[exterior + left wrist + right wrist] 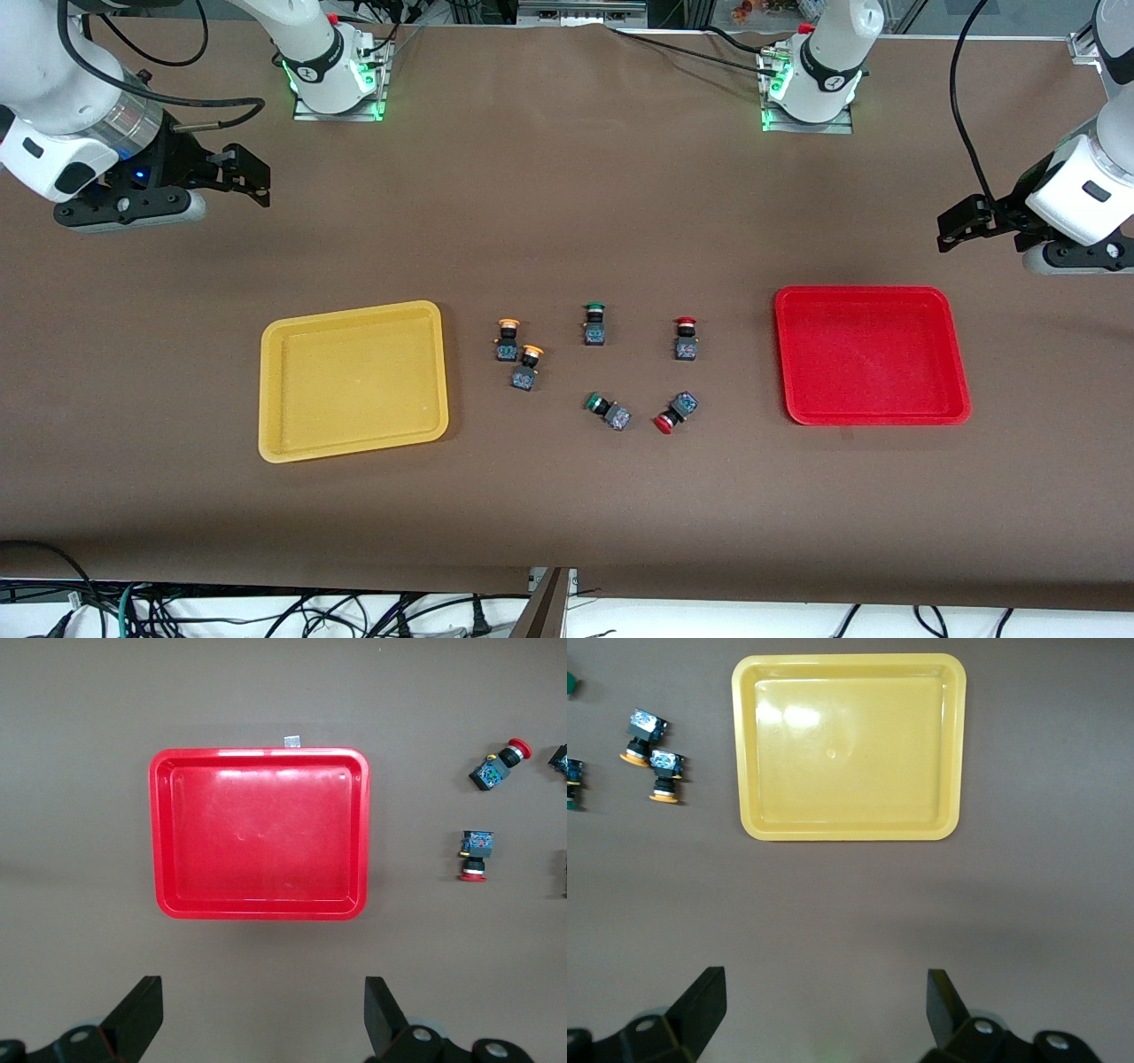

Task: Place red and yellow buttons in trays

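Two yellow-capped buttons (pixel 507 339) (pixel 527 368) sit beside the empty yellow tray (pixel 354 381). Two red-capped buttons (pixel 686 338) (pixel 676 413) lie beside the empty red tray (pixel 871 354); the second one is tipped on its side. My right gripper (pixel 244 173) is open and empty, up over bare table at the right arm's end. My left gripper (pixel 961 221) is open and empty over bare table at the left arm's end. The left wrist view shows its own gripper (pixel 264 1014), the red tray (pixel 257 754) and both red buttons (pixel 499 766) (pixel 474 853). The right wrist view shows its own gripper (pixel 826 1010), the yellow tray (pixel 850 659) and the yellow buttons (pixel 642 735) (pixel 665 773).
Two green-capped buttons (pixel 594 323) (pixel 608 411) lie between the yellow and red ones; the one nearer the front camera is on its side. The brown table cover ends at the front edge, with cables below it.
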